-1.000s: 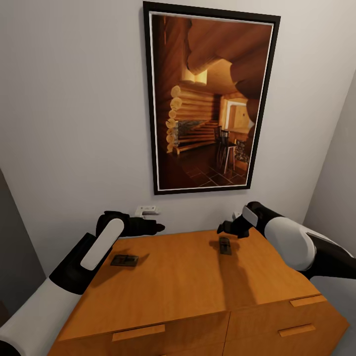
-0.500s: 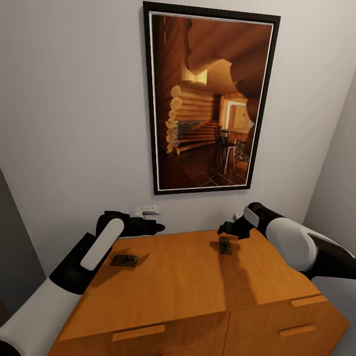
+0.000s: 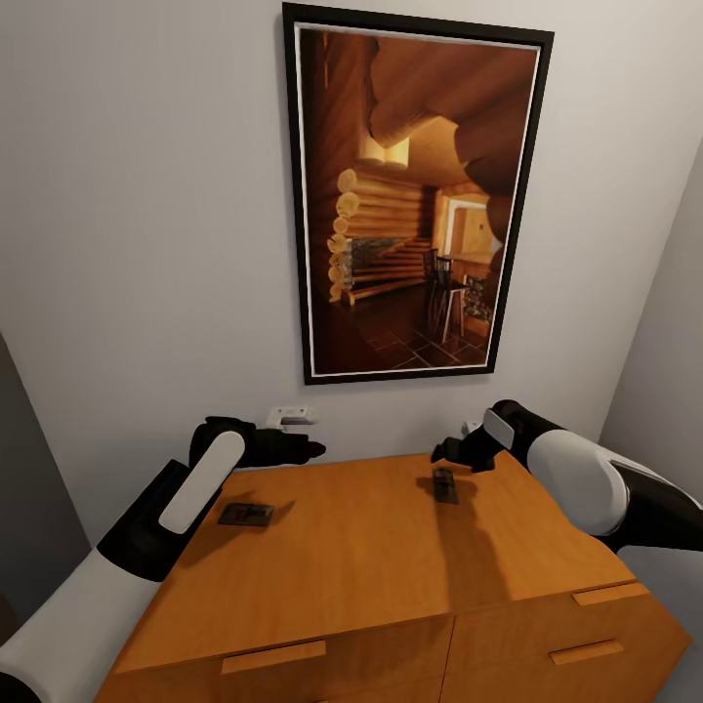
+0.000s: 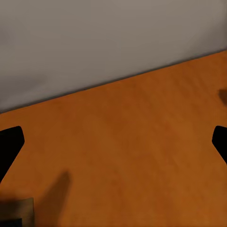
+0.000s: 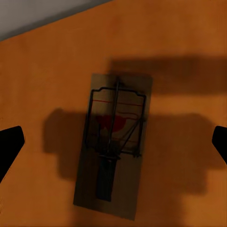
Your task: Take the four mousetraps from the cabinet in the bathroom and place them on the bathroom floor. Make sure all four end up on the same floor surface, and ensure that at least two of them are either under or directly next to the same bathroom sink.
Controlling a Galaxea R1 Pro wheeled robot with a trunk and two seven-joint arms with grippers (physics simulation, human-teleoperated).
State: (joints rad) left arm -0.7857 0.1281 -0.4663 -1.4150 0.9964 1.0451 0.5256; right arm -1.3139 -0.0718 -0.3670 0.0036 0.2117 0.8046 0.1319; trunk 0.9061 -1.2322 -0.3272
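Grey wall with a big framed picture [image 3: 415, 195] of a log cabin interior behind the cabinet [image 3: 371, 557], whose orange-brown top is our working surface. Going left to right: our left gripper [image 3: 298, 450] hangs above the back-left of the top, near a white wall outlet [image 3: 291, 417]. Left wrist view shows its dark fingers [image 4: 10, 144] spread wide at the frame edges, nothing between them. One mousetrap [image 3: 245, 514] lies flat just in front of that arm, offset from the fingers, so the left side looks parked, not lined up. Further right, a second mousetrap [image 3: 445, 484] lies flat near the back of the top, our right gripper [image 3: 449, 453] directly over it. Right wrist view: trap [image 5: 115, 144] centred between the fingers [image 5: 9, 146], which are wide apart and not touching it, its shadow across the board. We read this as pre-grasp alignment, descent next. Two traps visible; neither is on the floor yet.
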